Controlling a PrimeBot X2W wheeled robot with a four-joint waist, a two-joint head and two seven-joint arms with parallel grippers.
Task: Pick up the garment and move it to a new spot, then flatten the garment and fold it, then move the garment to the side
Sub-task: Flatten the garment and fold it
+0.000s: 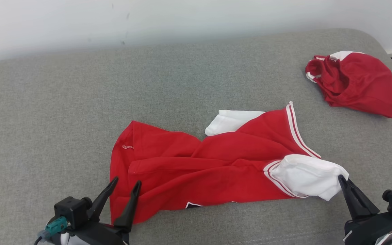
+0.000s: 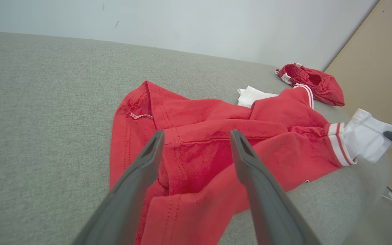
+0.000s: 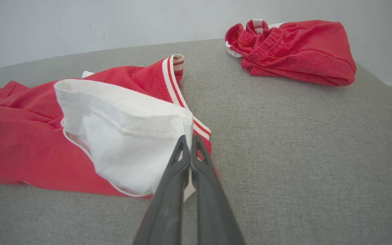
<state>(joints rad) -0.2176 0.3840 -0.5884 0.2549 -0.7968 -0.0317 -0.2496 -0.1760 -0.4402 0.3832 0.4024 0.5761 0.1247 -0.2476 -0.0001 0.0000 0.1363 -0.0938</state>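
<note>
Two red garments lie on the grey cushion (image 1: 46,102): a rumpled shirt (image 1: 196,170) in the middle and a red bundle (image 1: 356,81) well apart at the far right. The right gripper (image 1: 341,178) pinches the shirt's white sleeve (image 1: 305,175), while the left gripper (image 1: 127,181) stands spread wide at its near-left hem.

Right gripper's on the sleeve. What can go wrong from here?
1. Right gripper pinches the white sleeve only at its edge; a pull may slip it free.
2. Left gripper hangs open over the bunched red shirt; closing could grab several layers.
3. Crumpled red garment lies far right; dragging that way could hit it.
</note>
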